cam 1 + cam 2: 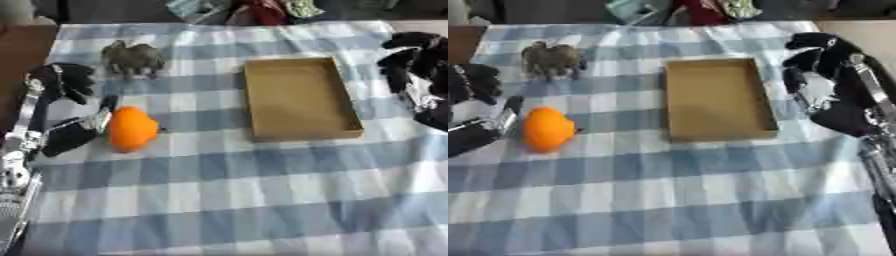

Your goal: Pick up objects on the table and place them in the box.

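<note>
An orange rounded object (131,129) lies on the blue-and-white checked cloth at the left. My left hand (68,131) is right beside it on its left, open, with one finger (106,111) just short of the orange's upper left side. A grey animal figure (133,59) stands farther back, apart from the hand. The shallow cardboard box (297,97) sits in the middle right with nothing in it. My right hand (826,75) hovers just right of the box, fingers relaxed and holding nothing.
The checked cloth (227,195) covers most of the table. A brown surface (22,45) shows past its left edge. Some red, green and pale items (262,9) lie beyond the far edge.
</note>
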{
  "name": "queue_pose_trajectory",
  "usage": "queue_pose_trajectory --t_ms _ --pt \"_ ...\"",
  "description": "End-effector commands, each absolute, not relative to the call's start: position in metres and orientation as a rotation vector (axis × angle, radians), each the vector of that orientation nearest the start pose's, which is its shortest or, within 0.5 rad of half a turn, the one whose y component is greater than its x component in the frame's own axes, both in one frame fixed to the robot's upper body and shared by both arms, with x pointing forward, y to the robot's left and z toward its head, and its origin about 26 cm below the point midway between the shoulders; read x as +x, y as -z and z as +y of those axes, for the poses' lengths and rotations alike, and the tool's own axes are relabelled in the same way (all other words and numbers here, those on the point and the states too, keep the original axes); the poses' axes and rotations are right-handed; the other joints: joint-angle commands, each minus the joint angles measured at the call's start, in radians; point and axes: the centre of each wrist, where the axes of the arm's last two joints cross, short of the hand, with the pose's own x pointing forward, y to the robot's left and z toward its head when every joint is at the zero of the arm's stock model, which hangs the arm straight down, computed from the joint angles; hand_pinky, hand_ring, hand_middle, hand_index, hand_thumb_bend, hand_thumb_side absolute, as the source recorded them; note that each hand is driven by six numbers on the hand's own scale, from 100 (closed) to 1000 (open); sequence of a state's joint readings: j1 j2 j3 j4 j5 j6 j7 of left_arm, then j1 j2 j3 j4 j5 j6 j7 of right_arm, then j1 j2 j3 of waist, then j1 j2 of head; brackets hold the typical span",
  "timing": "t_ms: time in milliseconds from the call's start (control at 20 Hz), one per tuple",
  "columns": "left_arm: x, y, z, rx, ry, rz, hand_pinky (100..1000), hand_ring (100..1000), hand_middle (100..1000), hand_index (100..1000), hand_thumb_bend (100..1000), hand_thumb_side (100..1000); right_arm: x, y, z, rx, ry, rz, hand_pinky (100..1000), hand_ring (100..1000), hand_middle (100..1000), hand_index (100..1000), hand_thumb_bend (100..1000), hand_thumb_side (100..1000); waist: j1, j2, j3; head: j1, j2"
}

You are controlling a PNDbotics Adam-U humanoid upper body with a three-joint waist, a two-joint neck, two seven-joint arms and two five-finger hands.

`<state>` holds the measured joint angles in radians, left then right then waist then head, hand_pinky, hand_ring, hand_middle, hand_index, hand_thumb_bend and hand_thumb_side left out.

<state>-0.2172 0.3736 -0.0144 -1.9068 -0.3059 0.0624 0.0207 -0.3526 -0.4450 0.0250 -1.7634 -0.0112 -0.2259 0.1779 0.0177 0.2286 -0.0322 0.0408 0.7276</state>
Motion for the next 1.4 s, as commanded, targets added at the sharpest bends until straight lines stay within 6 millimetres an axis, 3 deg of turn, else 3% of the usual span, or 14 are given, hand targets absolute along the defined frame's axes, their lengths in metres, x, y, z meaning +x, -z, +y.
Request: queue_pose_trajectory --t_ms 50,450,850,1400 --pt "0.301 -0.176 0.289 0.618 0.628 -2.023 543 578 559 707 450 127 0.336 -0.185 -0.292 -0.149 -0.729 -2.257 659 689 744 838 234 401 0.003 -0.019 -0.003 0.003 -0.007" --pt "0.298 -0.195 0.309 0.710 0.891 -1.878 570 583 567 719 479 146 0.336 -0.183 -0.292 -0.146 -0.737 -2.246 659 688 744 838 233 401 0.013 -0.028 -0.007 0.007 -0.003" --pt "0.307 -0.210 0.310 0.747 1.134 -1.676 600 590 581 732 501 152 0.336 -0.182 -0.292 -0.142 -0.745 -2.239 659 688 744 838 228 403 0.017 -0.035 -0.015 0.012 0.001" --pt "0.327 -0.200 0.300 0.732 1.311 -1.507 624 596 593 743 504 143 0.336 -0.182 -0.291 -0.133 -0.751 -2.238 659 688 744 838 225 406 0.020 -0.035 -0.028 0.017 0.003"
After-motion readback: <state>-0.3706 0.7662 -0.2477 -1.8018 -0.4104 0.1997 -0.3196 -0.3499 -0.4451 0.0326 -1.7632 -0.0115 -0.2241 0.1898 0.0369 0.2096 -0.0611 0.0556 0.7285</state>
